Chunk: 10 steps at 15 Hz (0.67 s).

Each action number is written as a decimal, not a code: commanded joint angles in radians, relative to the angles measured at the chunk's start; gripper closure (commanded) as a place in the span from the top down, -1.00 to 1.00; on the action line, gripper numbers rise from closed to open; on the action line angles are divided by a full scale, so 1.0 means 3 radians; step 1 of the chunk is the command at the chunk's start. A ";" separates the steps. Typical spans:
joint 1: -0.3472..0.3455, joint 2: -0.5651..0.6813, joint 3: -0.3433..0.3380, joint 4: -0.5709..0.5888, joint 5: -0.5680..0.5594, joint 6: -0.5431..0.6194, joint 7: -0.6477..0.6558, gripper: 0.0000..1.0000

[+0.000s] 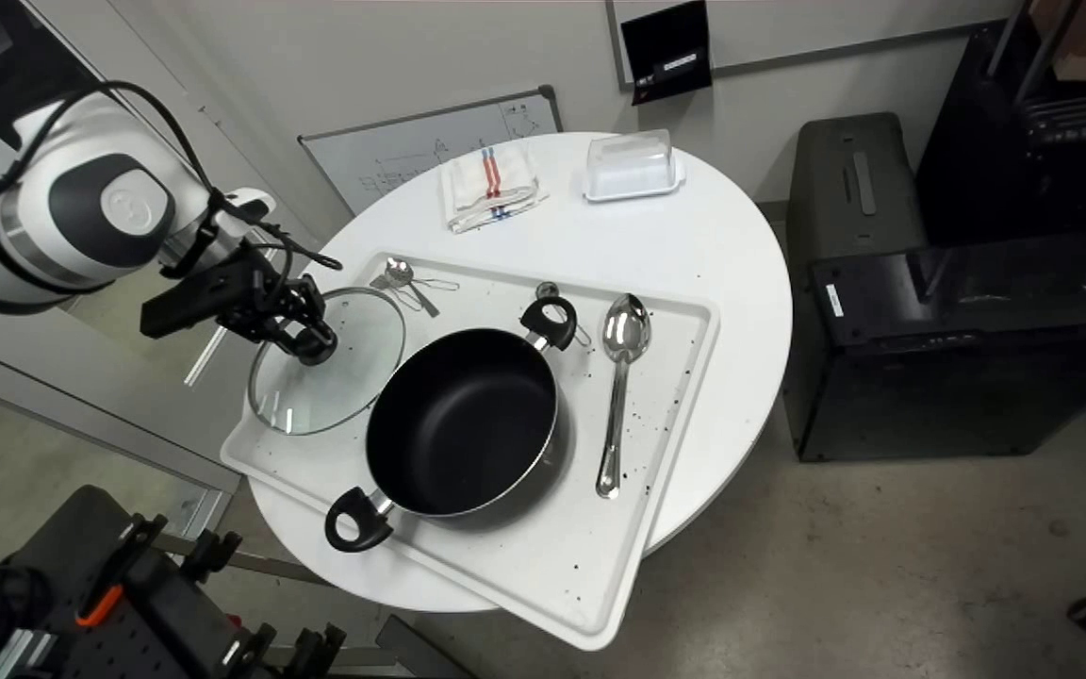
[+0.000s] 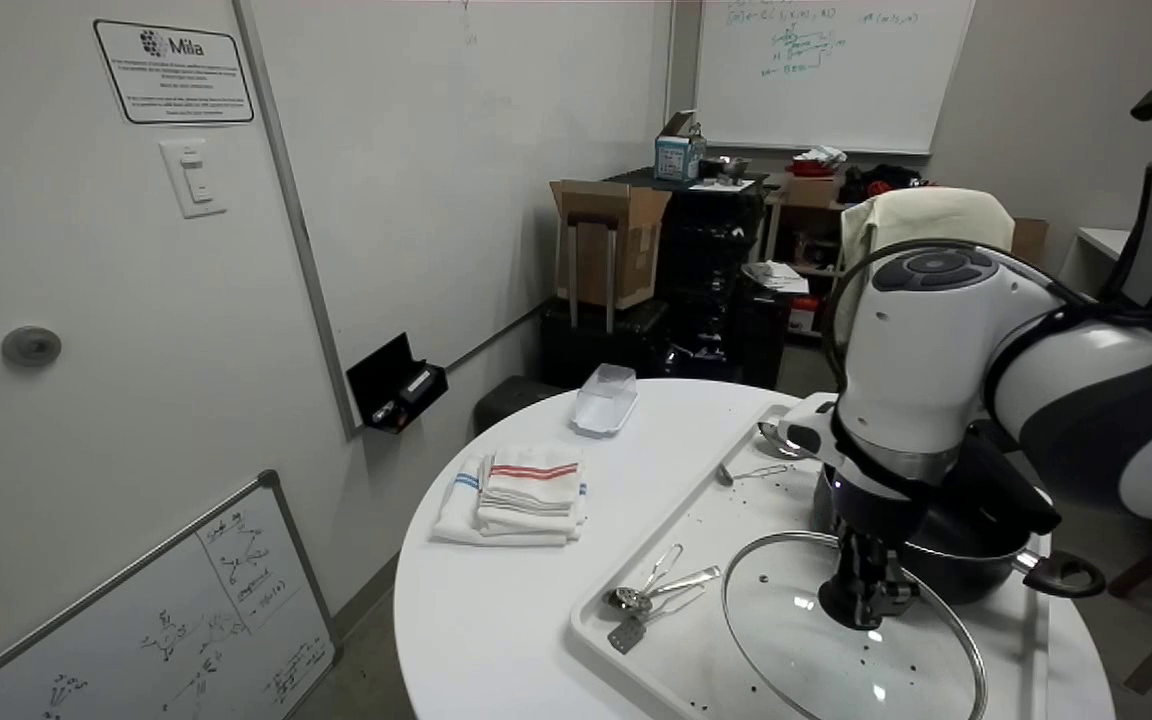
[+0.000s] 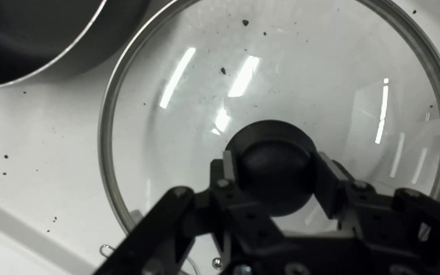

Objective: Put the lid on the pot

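Observation:
The clear glass lid [image 1: 359, 372] with a metal rim is beside the black pot [image 1: 461, 420] over the tray's edge in an exterior view. The lid also shows in an exterior view [image 2: 786, 630] and in the wrist view [image 3: 189, 126]. My gripper [image 3: 273, 168] has its fingers on both sides of the lid's dark knob [image 3: 277, 164], shut on it. I cannot tell whether the lid's rim touches the tray. The pot is uncovered, with its dark inside showing; the arm partly hides it in an exterior view [image 2: 976, 570].
A white tray [image 1: 543, 585] on a round white table [image 1: 741, 255] bears the pot. A large metal spoon [image 1: 617, 396] lies on the pot's far side from the lid. Small utensils [image 1: 406, 278] lie near the lid. Folded towels [image 1: 491, 184] and a butter dish [image 1: 633, 168] stand behind the tray.

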 commanded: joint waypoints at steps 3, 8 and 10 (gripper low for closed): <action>-0.0046 -0.0479 0.0078 -0.0276 0.0034 -0.0215 -0.0141 -0.50; -0.0042 -0.0655 0.0005 -0.0384 -0.0032 -0.0364 -0.0065 -0.50; -0.0058 -0.0718 -0.0048 -0.0436 -0.0062 -0.0384 -0.0032 -0.50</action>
